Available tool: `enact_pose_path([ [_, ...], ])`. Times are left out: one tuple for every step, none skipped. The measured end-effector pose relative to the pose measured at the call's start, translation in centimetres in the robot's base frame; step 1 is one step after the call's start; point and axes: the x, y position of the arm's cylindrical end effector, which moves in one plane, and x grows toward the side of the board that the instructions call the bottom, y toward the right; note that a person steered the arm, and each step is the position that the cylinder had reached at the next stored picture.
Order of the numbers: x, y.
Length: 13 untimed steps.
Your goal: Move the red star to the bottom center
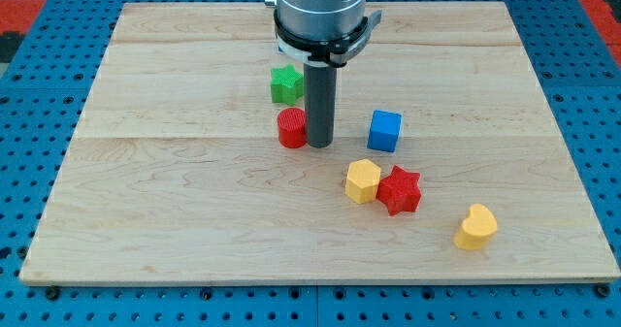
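The red star [400,190] lies on the wooden board [175,201], right of the centre and toward the view's bottom. It touches a yellow hexagon-like block [363,181] on its left. My tip [320,145] rests on the board above and left of the star, well apart from it. The tip stands right beside a red cylinder [291,129], on that block's right side. A green star [285,84] sits just above the red cylinder, left of the rod.
A blue cube [385,131] sits right of my tip, above the red star. A yellow heart-like block [476,227] lies at the lower right, near the board's bottom edge. A blue pegboard surface [39,94] surrounds the board.
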Motion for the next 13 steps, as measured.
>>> enact_pose_path([
  [-3.2, 3.5],
  [-3.2, 12.1],
  [-0.7, 12.3],
  [0.9, 13.2],
  [2.4, 19.8],
  [6.3, 21.2],
  [6.5, 16.7],
  [6.3, 10.5],
  [6.3, 3.9],
  [6.3, -1.2],
  [6.8, 1.0],
  [6.7, 4.5],
  [9.2, 6.9],
])
